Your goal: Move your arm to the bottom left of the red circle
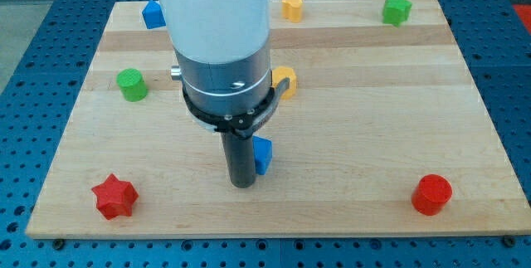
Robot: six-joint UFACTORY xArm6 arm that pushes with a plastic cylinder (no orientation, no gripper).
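I'm looking down on the wooden board with my arm filling the upper middle of the view. My tip is sitting on the board in the lower middle, its dark rod standing upright. There are no jaws on this rig to report, only the rod.

A blue block is sitting just beside the rod on the view's right, touching it or very nearly so; I cannot tell which, and its shape is partly hidden.

The red circle is lying near the board's bottom right corner, well apart from my tip, which is standing far to its left and almost level with it.

A red star is lying near the bottom left corner, well to the left of my tip. A green cylinder is sitting at the left side of the board, higher in the view. A second blue block is showing at the top left, partly hidden behind my arm. A yellow block is lying at the top edge, right of my arm, and another yellow block is peeking out from behind the arm's metal collar. A green block is resting near the top right corner.
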